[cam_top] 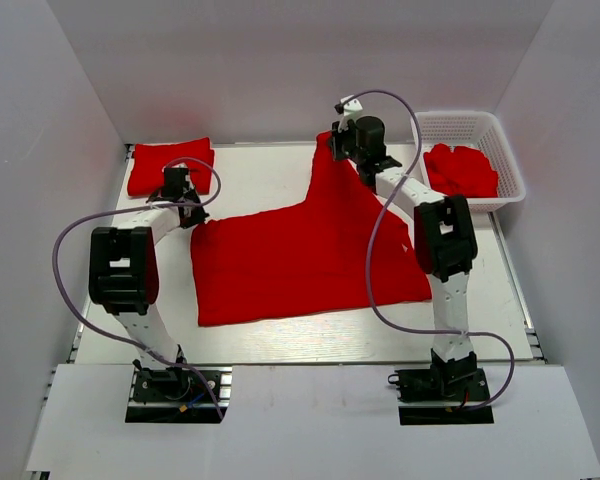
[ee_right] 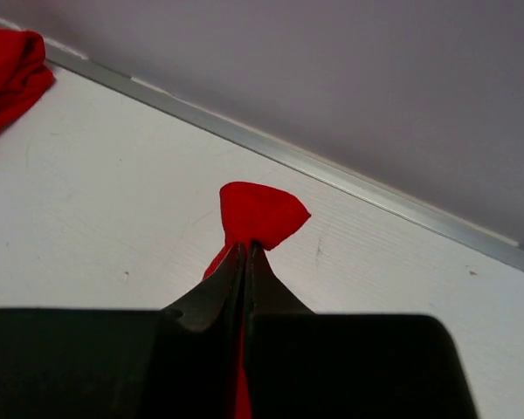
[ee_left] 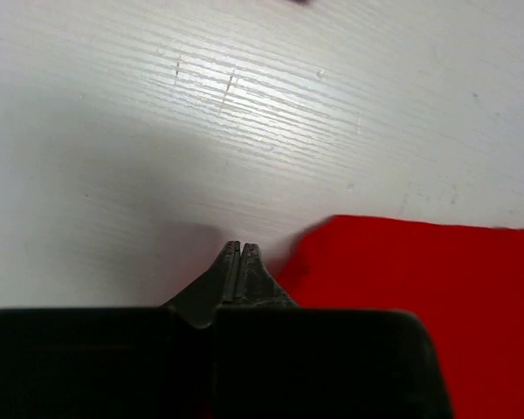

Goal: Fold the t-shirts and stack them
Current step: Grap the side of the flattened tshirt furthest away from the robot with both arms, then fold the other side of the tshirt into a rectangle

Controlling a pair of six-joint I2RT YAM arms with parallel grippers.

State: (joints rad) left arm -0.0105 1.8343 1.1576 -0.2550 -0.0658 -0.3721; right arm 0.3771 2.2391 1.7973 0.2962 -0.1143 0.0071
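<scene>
Pinching thin red t-shirt point(cam_top: 310, 255) corner, right jaws; left jaws clenched beside edge.

A spread t-shirt point(cam_top: 310, 250) lies mid-table point(cam_top: 270, 170); a folded t-shirt point(cam_top: 170, 166) sits far left; the basket point(cam_top: 458, 125), far right, holds another t-shirt point(cam_top: 462, 170).

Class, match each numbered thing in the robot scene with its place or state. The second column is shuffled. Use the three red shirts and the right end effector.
Things
1. folded t-shirt
2. spread t-shirt
3. crumpled t-shirt
4. right end effector

Places or states
A. inside the white basket
B. shut, pinching a shirt corner
C. far left corner of the table
D. laid out across the middle of the table

Pairs: 1-C, 2-D, 3-A, 4-B
</scene>
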